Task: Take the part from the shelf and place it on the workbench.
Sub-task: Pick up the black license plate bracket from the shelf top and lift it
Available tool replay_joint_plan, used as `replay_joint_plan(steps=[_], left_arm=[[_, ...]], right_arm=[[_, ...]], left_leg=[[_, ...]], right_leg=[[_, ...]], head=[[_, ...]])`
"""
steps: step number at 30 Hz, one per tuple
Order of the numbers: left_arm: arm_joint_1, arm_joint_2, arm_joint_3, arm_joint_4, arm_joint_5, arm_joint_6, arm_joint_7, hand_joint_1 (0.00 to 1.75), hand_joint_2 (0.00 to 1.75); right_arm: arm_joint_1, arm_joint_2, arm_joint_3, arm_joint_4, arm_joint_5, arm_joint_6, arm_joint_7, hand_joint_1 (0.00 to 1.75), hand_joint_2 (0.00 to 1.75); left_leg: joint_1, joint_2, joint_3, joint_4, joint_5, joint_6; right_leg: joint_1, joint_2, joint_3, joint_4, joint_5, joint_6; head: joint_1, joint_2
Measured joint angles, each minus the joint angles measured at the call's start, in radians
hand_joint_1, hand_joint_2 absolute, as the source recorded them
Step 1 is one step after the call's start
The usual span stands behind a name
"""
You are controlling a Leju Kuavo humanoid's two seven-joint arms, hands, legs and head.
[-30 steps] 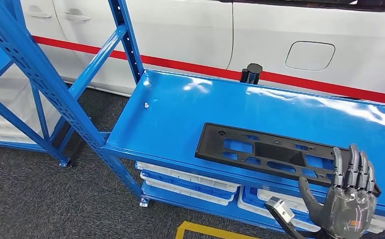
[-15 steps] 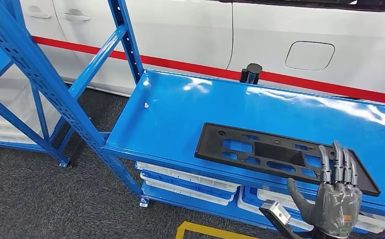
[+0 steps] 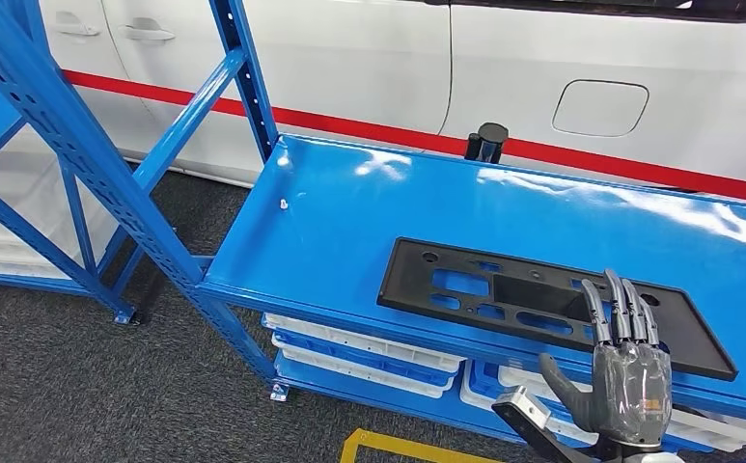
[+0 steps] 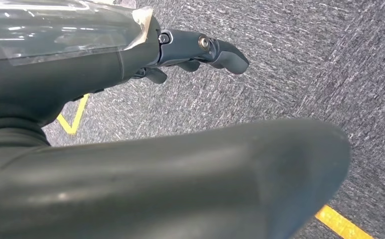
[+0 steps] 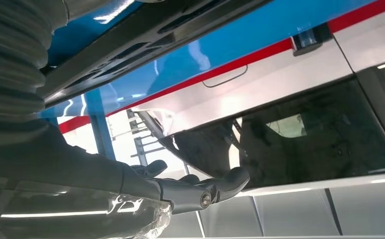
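The part (image 3: 504, 294) is a long flat black plastic panel with cut-outs, lying on the blue shelf board (image 3: 349, 231). My right hand (image 3: 620, 376) is raised at the shelf's near edge with its fingers straight and apart, holding nothing. Its fingertips (image 3: 612, 289) overlap the panel's near right portion; whether they touch it I cannot tell. In the right wrist view the panel (image 5: 145, 35) lies close beside the right hand (image 5: 190, 191). The left hand (image 4: 180, 50) hangs over grey carpet, holding nothing, its fingers loosely apart.
Blue shelf uprights (image 3: 89, 164) stand at the left. White trays (image 3: 359, 352) sit on the level below the board. A small black object (image 3: 487, 143) stands at the board's back edge, a tiny screw (image 3: 284, 204) lies on it. A white car (image 3: 349, 58) is behind. A yellow floor line (image 3: 388, 446) runs below.
My right hand has slid to the left along the shelf's near edge, and its fingertips now lie over the panel further from its right end. The panel has not moved.
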State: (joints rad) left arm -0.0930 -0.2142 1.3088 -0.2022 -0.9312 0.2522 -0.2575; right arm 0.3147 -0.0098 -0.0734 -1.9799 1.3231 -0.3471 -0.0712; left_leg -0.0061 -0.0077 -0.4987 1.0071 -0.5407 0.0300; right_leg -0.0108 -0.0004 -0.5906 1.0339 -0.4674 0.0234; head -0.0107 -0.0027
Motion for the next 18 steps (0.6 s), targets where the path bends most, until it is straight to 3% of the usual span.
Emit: replay_joint_plan(steps=[6,18], left_arm=[[0.000,-0.002,0.000,0.000,-0.004,0.000,0.005,0.00,0.00],[0.000,-0.009,0.000,0.000,-0.012,0.002,0.004,0.00,0.00]], right_arm=[[-0.009,-0.005,-0.035,0.008,0.066,0.016,0.060,0.00,1.75],[-0.101,-0.026,-0.105,0.158,0.152,-0.074,0.123,0.00,1.75]], left_leg=[[0.000,0.000,0.000,0.000,0.000,0.000],[-0.001,0.000,0.000,0.000,0.000,0.000]], right_leg=[[0.000,0.000,0.000,0.000,0.000,0.000],[-0.001,0.000,0.000,0.000,0.000,0.000]], head=[[0.000,0.000],[0.000,0.000]])
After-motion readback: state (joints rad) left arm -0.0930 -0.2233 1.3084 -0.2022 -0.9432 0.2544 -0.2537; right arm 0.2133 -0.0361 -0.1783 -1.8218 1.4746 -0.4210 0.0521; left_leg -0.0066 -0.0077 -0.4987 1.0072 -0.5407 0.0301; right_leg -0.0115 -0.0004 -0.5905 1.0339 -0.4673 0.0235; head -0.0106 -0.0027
